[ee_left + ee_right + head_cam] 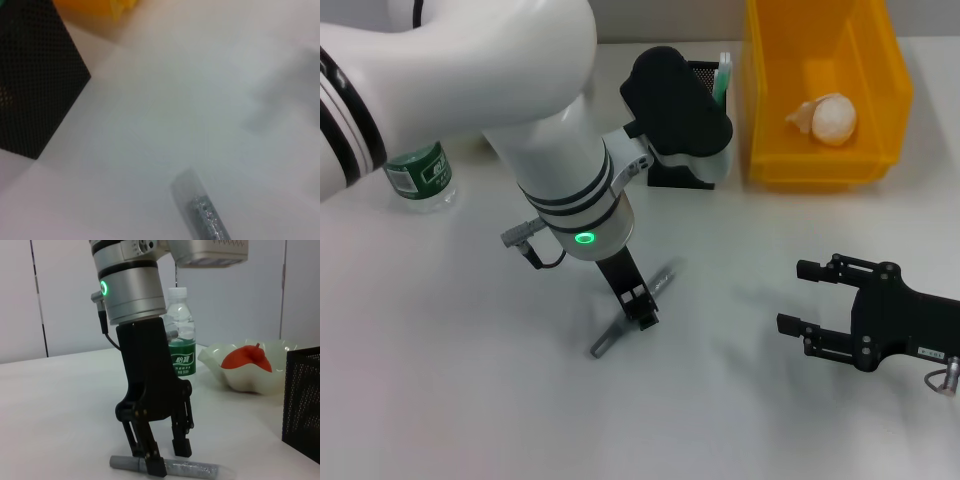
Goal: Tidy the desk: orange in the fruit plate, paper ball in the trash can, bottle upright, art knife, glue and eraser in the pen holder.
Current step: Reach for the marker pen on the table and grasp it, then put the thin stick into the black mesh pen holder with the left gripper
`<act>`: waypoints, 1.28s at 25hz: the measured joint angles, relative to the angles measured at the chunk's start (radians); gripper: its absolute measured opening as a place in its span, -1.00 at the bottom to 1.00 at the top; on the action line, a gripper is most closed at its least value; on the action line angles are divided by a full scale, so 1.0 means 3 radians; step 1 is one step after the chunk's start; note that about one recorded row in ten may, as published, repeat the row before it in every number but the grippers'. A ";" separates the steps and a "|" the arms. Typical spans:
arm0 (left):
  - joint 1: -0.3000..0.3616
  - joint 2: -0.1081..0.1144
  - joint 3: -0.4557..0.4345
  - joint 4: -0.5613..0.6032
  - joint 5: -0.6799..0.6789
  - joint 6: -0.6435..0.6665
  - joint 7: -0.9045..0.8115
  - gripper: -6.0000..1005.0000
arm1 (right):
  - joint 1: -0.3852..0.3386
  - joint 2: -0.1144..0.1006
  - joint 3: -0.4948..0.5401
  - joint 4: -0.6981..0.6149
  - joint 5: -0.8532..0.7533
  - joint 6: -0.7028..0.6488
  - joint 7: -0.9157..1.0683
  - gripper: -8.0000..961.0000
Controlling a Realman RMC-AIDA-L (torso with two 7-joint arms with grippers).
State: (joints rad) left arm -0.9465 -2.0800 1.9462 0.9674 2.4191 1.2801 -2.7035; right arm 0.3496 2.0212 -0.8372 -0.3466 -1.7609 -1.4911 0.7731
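Note:
My left gripper point(640, 305) stands tip-down on the table, jaws open on either side of the grey art knife point(610, 338). The right wrist view shows its fingers point(154, 462) straddling the knife point(200, 470). The knife's end shows in the left wrist view point(202, 212). The pen holder point(705, 80) holds the green-capped glue point(722, 80). The paper ball point(832, 118) lies in the yellow trash can point(820, 165). The bottle point(420, 175) stands upright. The orange point(247, 360) sits in the fruit plate point(235, 382). The eraser is out of view. My right gripper point(792, 296) is open and empty at the right.
The left arm's wrist housing point(675, 100) hides most of the pen holder in the head view. The pen holder also shows in the left wrist view point(35, 85) and the right wrist view point(302, 400). Bare white table lies between the two grippers.

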 joint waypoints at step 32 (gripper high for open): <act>0.0149 0.0000 -0.0057 0.0345 0.0032 -0.0049 0.0278 -0.68 | -0.0005 0.0002 0.0009 -0.0005 0.0013 -0.0046 0.0029 0.42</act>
State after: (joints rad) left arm -0.9017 -2.0801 1.9291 1.0710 2.4287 1.2653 -2.6202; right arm 0.3481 2.0218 -0.8344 -0.3482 -1.7569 -1.5048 0.7818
